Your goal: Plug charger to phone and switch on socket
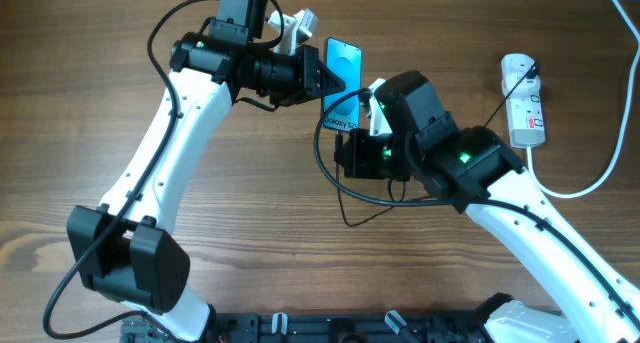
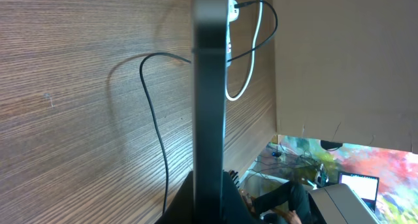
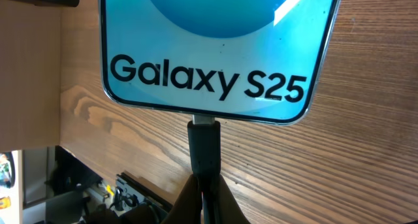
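Note:
The phone (image 1: 341, 83) has a cyan screen with "Galaxy S25" lettering (image 3: 209, 48) and is held above the table. My left gripper (image 1: 322, 80) is shut on the phone, which shows edge-on in the left wrist view (image 2: 209, 100). My right gripper (image 3: 206, 191) is shut on the charger's small black connector (image 3: 204, 145), which touches the phone's bottom edge. The thin black charger cable (image 1: 345, 183) loops over the table and runs to the plug in the white socket (image 1: 524, 101). The socket also shows in the left wrist view (image 2: 232, 15).
The socket's thick white lead (image 1: 600, 173) curves along the right table edge. The white socket lies behind the right arm. The arms' bases (image 1: 300, 328) stand at the front edge.

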